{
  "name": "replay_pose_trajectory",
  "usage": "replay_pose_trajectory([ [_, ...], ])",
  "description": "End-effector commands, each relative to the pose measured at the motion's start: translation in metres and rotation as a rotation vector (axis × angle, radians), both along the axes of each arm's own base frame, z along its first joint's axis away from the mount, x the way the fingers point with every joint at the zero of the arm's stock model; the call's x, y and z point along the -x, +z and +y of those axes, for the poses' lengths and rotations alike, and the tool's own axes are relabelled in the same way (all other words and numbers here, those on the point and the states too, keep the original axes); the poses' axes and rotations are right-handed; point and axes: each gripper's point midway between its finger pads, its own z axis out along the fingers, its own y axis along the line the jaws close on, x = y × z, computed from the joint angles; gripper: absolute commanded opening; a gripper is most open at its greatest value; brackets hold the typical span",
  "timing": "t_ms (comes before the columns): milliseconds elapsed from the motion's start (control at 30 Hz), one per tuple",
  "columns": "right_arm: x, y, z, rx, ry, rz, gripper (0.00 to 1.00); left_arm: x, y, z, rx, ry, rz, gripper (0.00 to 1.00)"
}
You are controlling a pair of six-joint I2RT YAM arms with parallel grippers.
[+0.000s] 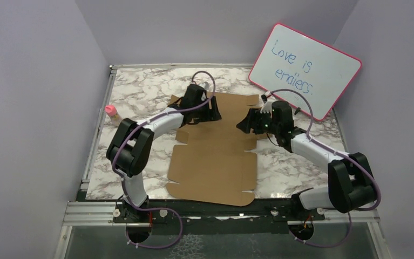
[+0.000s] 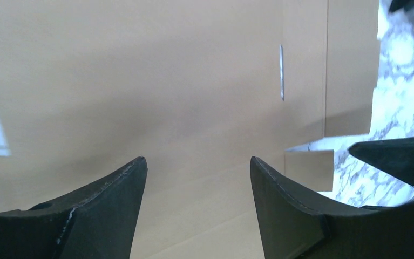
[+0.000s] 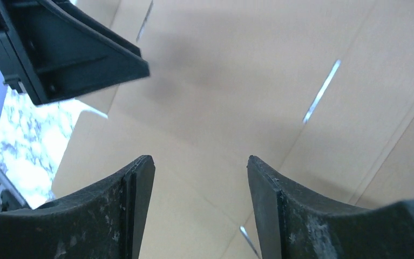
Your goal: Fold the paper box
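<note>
The paper box [image 1: 215,156] is a brown die-cut cardboard sheet lying flat and unfolded on the marble table, with flaps and slits. My left gripper [image 1: 211,112] hovers over its far left part, open and empty; the left wrist view shows bare cardboard [image 2: 156,91] between the spread fingers [image 2: 196,162]. My right gripper [image 1: 246,124] is over the far right part, open and empty, with cardboard [image 3: 237,81] and slits under it [image 3: 200,161]. The left gripper's black finger [image 3: 69,51] shows at the top left of the right wrist view.
A pink-framed whiteboard [image 1: 305,69] with blue writing leans at the back right. A small pink object [image 1: 110,111] stands at the table's left edge. Purple walls close in the table [image 1: 140,91] on three sides.
</note>
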Motion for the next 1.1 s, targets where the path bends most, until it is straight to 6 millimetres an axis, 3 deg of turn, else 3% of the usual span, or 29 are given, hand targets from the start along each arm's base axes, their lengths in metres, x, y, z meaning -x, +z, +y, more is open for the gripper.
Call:
replay_pose_trajectory([
  [0,-0.032,0.019,-0.004,0.072,-0.035,-0.089,0.70,-0.039,0.042,0.052,-0.021,0.083,-0.055,0.72],
  [167,-0.069,0.019,0.004,0.121,-0.019,-0.110,0.75,-0.085,0.056,0.114,-0.073,0.181,-0.086,0.74],
  [300,-0.094,0.018,0.011,0.130,-0.006,-0.129,0.78,-0.117,0.055,0.132,-0.097,0.193,-0.086,0.74],
  [433,-0.106,0.020,0.021,0.107,0.034,-0.151,0.78,-0.145,0.044,0.135,-0.113,0.169,-0.080,0.74],
  [600,-0.106,0.016,0.023,0.099,0.046,-0.168,0.78,-0.172,0.023,0.139,-0.114,0.147,-0.057,0.70],
  [900,-0.101,0.013,0.023,0.109,0.073,-0.191,0.78,-0.185,-0.007,0.126,-0.075,0.050,-0.038,0.57],
  [1067,-0.100,0.014,0.024,0.122,0.094,-0.206,0.78,-0.192,-0.012,0.121,-0.070,0.006,-0.058,0.41],
])
